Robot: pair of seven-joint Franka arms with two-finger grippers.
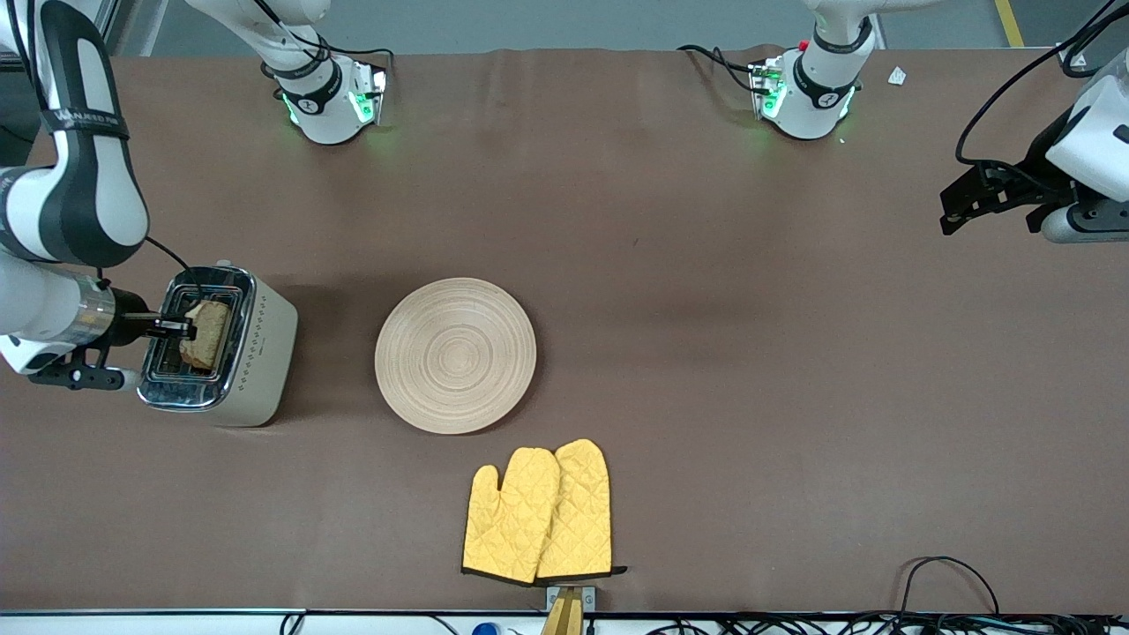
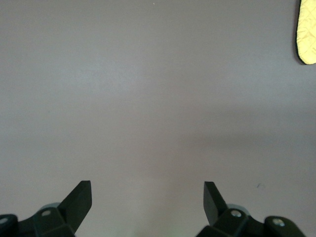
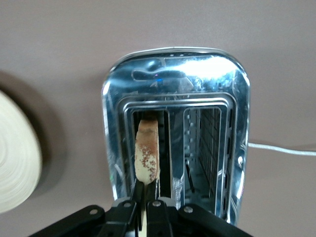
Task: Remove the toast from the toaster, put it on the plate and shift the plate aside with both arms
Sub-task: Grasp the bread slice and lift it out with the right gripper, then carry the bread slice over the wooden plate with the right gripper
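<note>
The toast (image 1: 207, 333) stands on edge in the slot of the toaster (image 1: 251, 362) that lies nearer the plate; the toaster is toward the right arm's end of the table. My right gripper (image 1: 183, 330) is over the toaster and shut on the toast's edge; the right wrist view shows the toast (image 3: 147, 157) pinched between the fingers (image 3: 139, 193). The round beige wooden plate (image 1: 455, 354) lies beside the toaster, bare. My left gripper (image 1: 961, 207) hangs open and empty over bare table at the left arm's end; in its wrist view the gripper (image 2: 148, 197) has both fingers wide apart.
A pair of yellow oven mitts (image 1: 538, 513) lies nearer the front camera than the plate; a corner shows in the left wrist view (image 2: 307, 30). The toaster's second slot (image 3: 203, 148) holds nothing. Cables (image 1: 948, 578) run along the table's front edge.
</note>
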